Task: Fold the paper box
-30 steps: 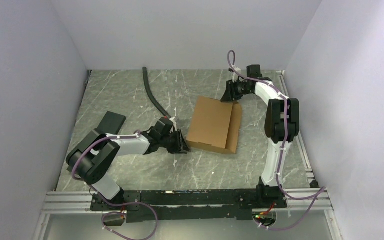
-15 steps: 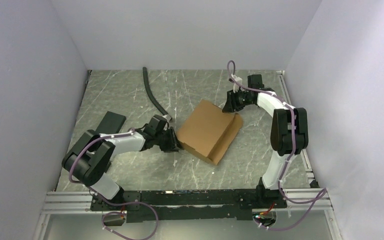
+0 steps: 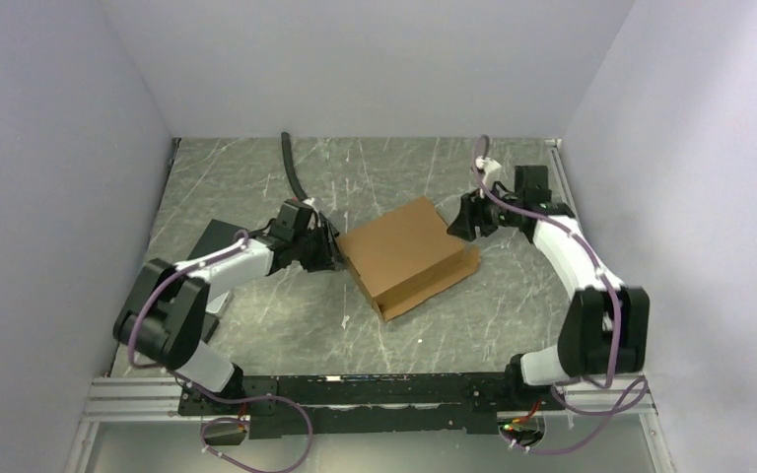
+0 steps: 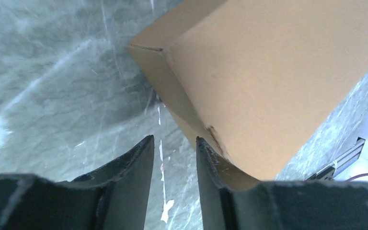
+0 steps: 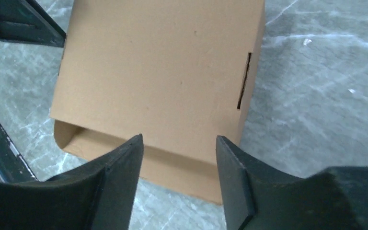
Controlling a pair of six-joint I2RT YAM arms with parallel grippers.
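While the paper box (image 3: pixel 404 251) lies between them, left jaws stand narrowly parted, right jaws spread wide.

Plain brown cardboard paper box (image 3: pixel 406 255); grey marbled table (image 3: pixel 256 325) with white streaks; black hose (image 3: pixel 297 183); black pincer fingers (image 5: pixel 120 184); purple cables (image 3: pixel 163 301).

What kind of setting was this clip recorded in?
Most likely a lab robot cell: plain pale walls enclose a marble-patterned table on three sides, and the left arm and right arm are mounted on an aluminium rail at its near edge.
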